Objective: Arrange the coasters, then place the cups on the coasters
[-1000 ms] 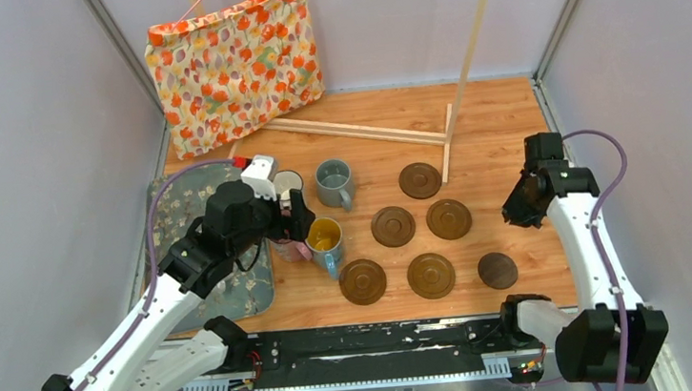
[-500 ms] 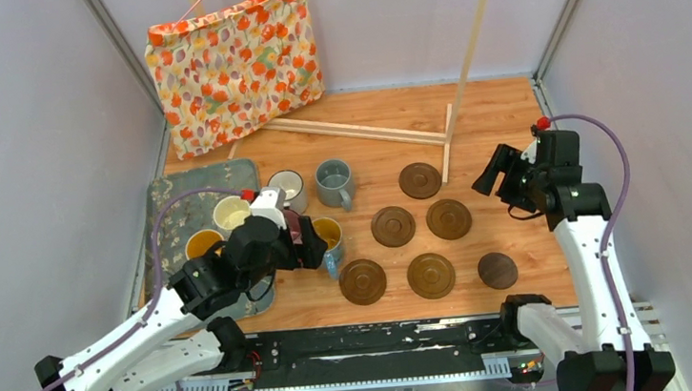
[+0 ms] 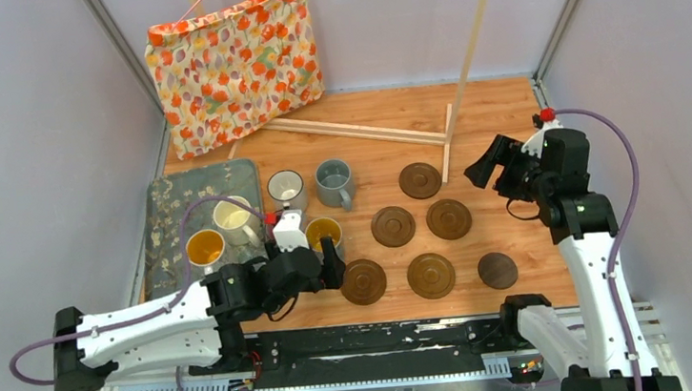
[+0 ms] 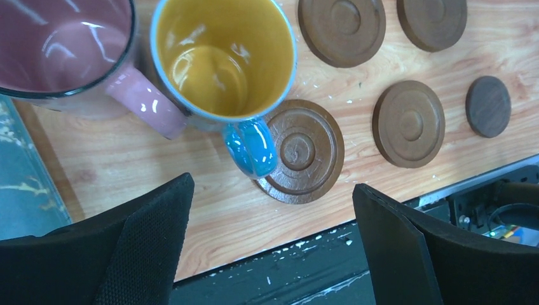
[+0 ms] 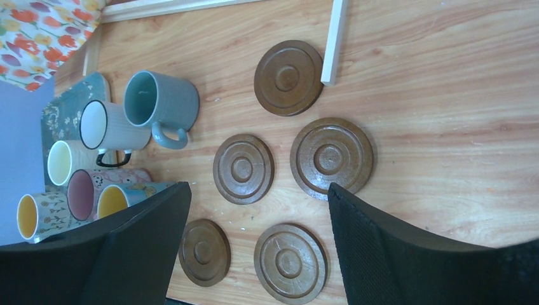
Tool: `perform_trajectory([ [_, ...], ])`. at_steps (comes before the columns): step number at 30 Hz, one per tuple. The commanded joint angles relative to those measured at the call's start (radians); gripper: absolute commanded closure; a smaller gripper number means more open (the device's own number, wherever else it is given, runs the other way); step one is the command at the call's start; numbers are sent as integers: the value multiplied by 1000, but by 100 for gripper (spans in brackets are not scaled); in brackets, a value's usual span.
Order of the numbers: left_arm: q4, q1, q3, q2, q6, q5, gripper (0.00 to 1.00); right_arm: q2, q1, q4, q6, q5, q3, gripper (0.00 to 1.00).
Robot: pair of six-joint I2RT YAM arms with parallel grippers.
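we see a wooden table [image 3: 499, 133]. six brown coasters [image 3: 393, 226] lie on its middle and right part, the darker coaster [image 3: 498, 270] nearest the front right corner. a grey floral mat [image 3: 165, 198] lies along the left edge. just right of it stand a white mug [image 3: 286, 190], a grey-blue mug [image 3: 333, 183] and a blue mug [image 3: 324, 233]. a wooden frame [image 3: 355, 130] and a floral bag [image 3: 234, 63] sit at the far edge.

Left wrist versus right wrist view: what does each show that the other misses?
Only left wrist: the smooth dark coaster and the black base rail. Only right wrist: the grey-blue mug, white mug, cream mug, orange-lined mug, the far coaster beside the wooden strip. Both: pink mug, blue mug, four ringed coasters.
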Motion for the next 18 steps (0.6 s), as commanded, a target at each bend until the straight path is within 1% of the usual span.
perform_trajectory([
  [1, -7, -85, 6, 77, -134, -175, 0, -19, 19, 37, 17, -30, 5, 17],
  [5, -11, -126, 12, 155, -205, -250, 0, -29, 18, 38, 17, -36, 1, 17],
  [11, -38, -127, 15, 222, -222, -367, 0, -64, 18, 46, 26, -36, -14, 16],
  [18, -75, -127, -29, 216, -251, -420, 3, -89, 18, 52, 52, -18, -31, 17],
])
